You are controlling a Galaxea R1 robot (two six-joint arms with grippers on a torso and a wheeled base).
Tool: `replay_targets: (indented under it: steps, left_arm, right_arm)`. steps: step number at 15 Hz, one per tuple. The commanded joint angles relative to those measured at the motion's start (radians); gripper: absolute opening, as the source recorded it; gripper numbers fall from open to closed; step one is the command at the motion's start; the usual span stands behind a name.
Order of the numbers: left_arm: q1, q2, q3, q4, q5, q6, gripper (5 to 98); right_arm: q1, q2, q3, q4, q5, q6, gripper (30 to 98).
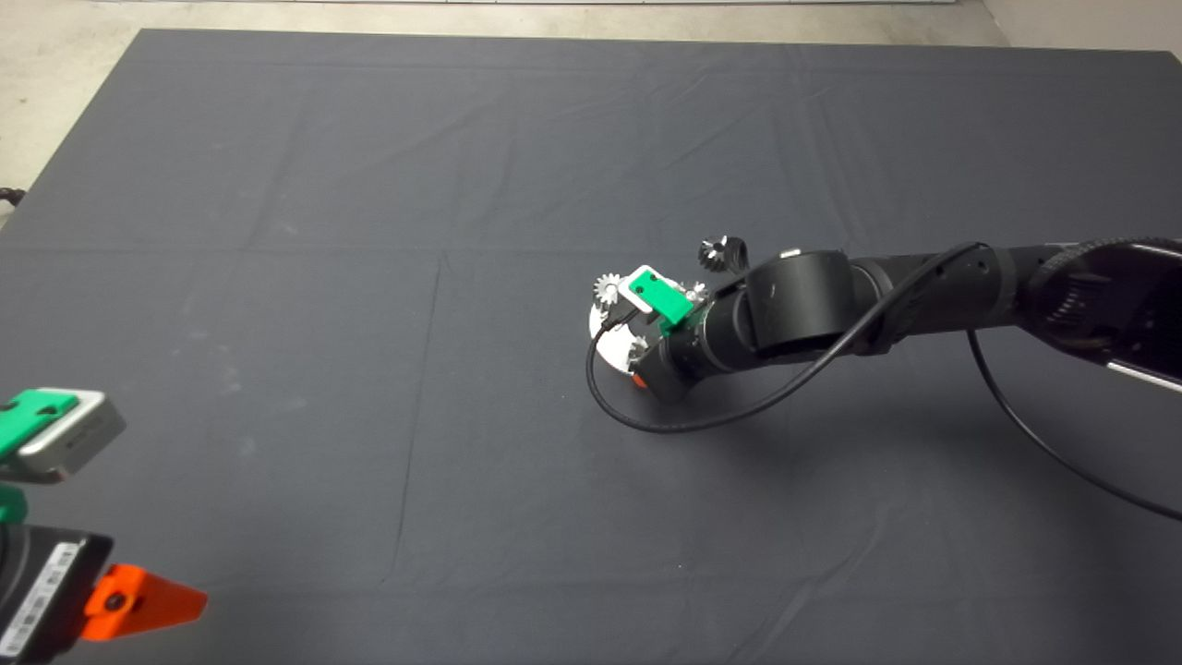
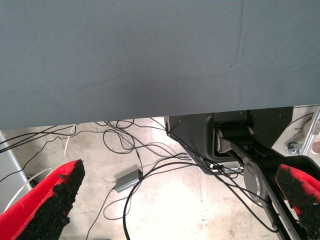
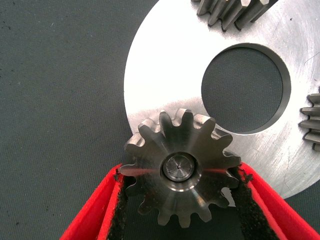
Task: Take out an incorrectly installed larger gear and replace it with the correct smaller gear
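In the right wrist view the smaller gear (image 3: 181, 195), dark steel with stubby teeth, sits on a pin at the rim of a round silver plate (image 3: 165, 75). My right gripper (image 3: 181, 172) is shut on it, one black pad pressed against the teeth on each side. In the head view this gripper (image 1: 633, 360) hangs over the plate (image 1: 609, 349) at mid-mat. The larger gear (image 1: 721, 251), dark with glints, lies on the mat just beyond the plate. My left gripper (image 2: 181, 170) waits open at the lower left edge, holding nothing.
Two brighter silver gears (image 3: 235, 11) (image 3: 312, 125) stand on the plate around its big centre hole (image 3: 246, 89). A black cable (image 1: 646, 420) loops from the right arm onto the mat. The left wrist view shows cables on the floor past the mat's edge.
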Motion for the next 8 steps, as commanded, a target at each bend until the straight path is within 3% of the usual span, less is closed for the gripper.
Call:
replay_targets:
  steps: [1,8]
  left_arm:
    - [-0.007,0.001,0.018,-0.018,0.033,-0.004,98.1]
    - [-0.007,-0.001,0.018,-0.018,0.033,-0.004,98.1]
  right_arm:
    - [0.014,-0.001,0.012,-0.024,0.004,0.005,49.0]
    - [0.021,-0.005,0.032,-0.022,0.005,0.01,47.7]
